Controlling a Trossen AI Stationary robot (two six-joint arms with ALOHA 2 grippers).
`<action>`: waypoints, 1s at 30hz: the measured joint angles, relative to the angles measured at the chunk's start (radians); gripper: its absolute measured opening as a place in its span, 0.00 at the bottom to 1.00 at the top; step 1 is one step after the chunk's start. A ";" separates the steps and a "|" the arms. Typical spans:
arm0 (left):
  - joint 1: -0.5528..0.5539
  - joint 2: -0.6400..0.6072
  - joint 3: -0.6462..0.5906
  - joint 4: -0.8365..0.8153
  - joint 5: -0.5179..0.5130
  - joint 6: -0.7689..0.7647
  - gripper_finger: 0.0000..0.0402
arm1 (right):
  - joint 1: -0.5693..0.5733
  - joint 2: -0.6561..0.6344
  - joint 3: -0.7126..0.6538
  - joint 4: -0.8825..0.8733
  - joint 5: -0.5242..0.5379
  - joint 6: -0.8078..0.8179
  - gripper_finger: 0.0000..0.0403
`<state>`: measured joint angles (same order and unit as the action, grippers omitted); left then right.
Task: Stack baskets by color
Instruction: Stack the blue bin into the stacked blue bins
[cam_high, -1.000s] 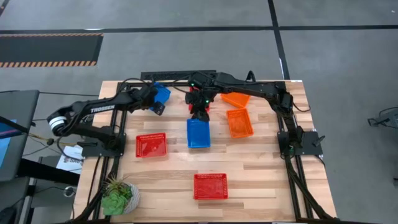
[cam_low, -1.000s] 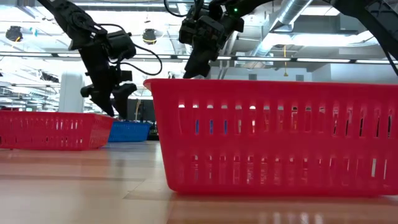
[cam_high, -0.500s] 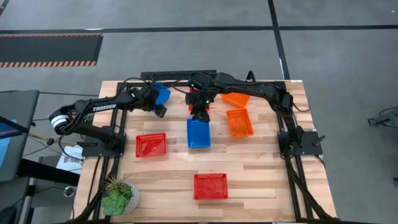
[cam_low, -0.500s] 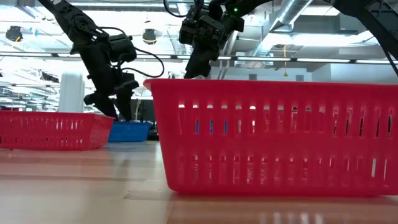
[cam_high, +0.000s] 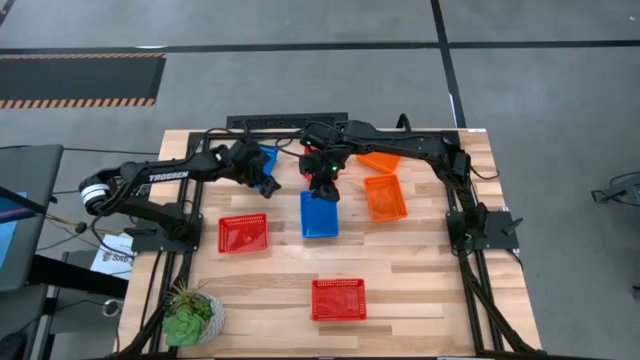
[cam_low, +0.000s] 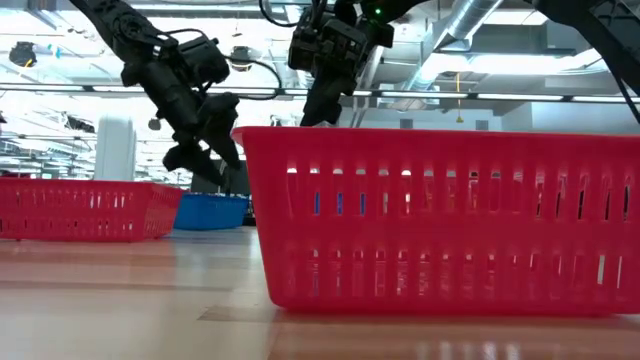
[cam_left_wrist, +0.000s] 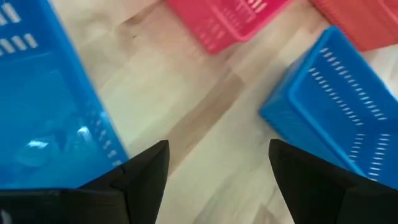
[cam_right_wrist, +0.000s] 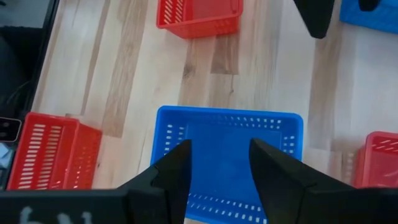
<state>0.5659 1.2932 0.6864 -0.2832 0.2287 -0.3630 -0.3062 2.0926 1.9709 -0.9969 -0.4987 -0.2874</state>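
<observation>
Baskets of mesh-sided plastic lie scattered over my wooden tabletop (cam_high: 420, 270). My right gripper (cam_high: 323, 188) hangs over the far end of the blue rectangular basket at the middle (cam_high: 319, 214), its fingers spread apart and grasping nothing; the right wrist view looks straight down into that basket's hollow, with both dark fingers (cam_right_wrist: 173, 169) above its near wall and clear of it. My left gripper (cam_high: 266, 183) sits to the left of that, just beside a second blue basket at the back (cam_high: 266, 154), which my arm partly covers. Its fingers too stand apart and hold nothing, with bare wood between them in the left wrist view.

An orange basket (cam_high: 385, 196) lies to the right of the middle blue one, and another orange basket (cam_high: 380, 160) sits behind it, under my right arm. A red basket (cam_high: 243, 233) rests on the left side of the tabletop, and a second red basket (cam_high: 338, 299) lies alone near the front. A green potted plant (cam_high: 190, 315) stands at the front left corner.
</observation>
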 joint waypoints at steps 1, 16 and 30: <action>-0.009 -0.005 0.009 -0.014 -0.001 0.000 0.65 | 0.000 0.000 0.000 -0.001 0.000 0.000 0.45; -0.060 -0.262 0.176 -0.367 -0.324 0.040 0.65 | 0.041 0.000 0.000 -0.032 0.000 0.025 0.45; -0.060 -0.602 0.180 -0.509 -0.341 -0.062 0.65 | 0.063 0.009 0.000 0.385 0.185 0.066 0.45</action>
<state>0.5060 0.6912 0.8669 -0.7923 -0.1127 -0.4249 -0.2431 2.1017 1.9706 -0.6121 -0.3139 -0.2219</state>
